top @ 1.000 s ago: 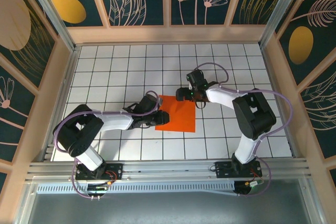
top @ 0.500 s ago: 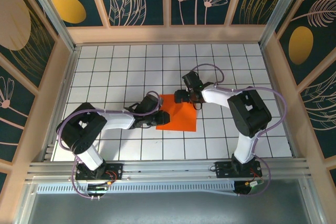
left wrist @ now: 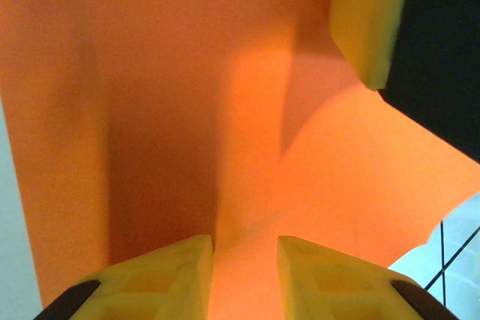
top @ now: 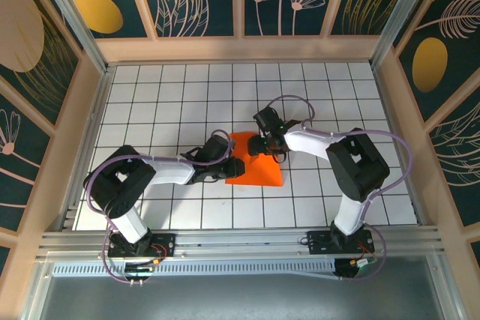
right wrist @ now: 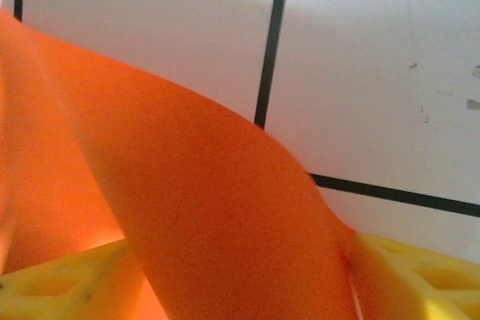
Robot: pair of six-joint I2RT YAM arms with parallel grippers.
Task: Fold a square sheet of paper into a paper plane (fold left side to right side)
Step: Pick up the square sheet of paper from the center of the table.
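Observation:
The square sheet of paper (top: 256,170), bright orange, lies mid-table with its far edge lifted and its right side slanting. My left gripper (top: 229,168) rests on its left edge. In the left wrist view the sheet (left wrist: 187,110) spreads under my left gripper (left wrist: 244,275), whose yellow fingers (left wrist: 161,279) stand a little apart with nothing pinched. My right gripper (top: 264,145) is at the sheet's far edge. In the right wrist view the paper (right wrist: 210,207) humps up between my right gripper's (right wrist: 240,290) widely spaced fingers (right wrist: 420,275), touching the right one.
White table with black grid lines (top: 165,95), walled by wooden rails (top: 232,49) at the back and both sides. Open floor lies beyond and to both sides of the sheet. The right gripper's yellow finger (left wrist: 367,20) shows in the left wrist view.
My right gripper has moved left and nearer onto the sheet's far edge and its jaws have narrowed. The sheet's far right corner has drawn in and lifted. The left gripper has barely moved.

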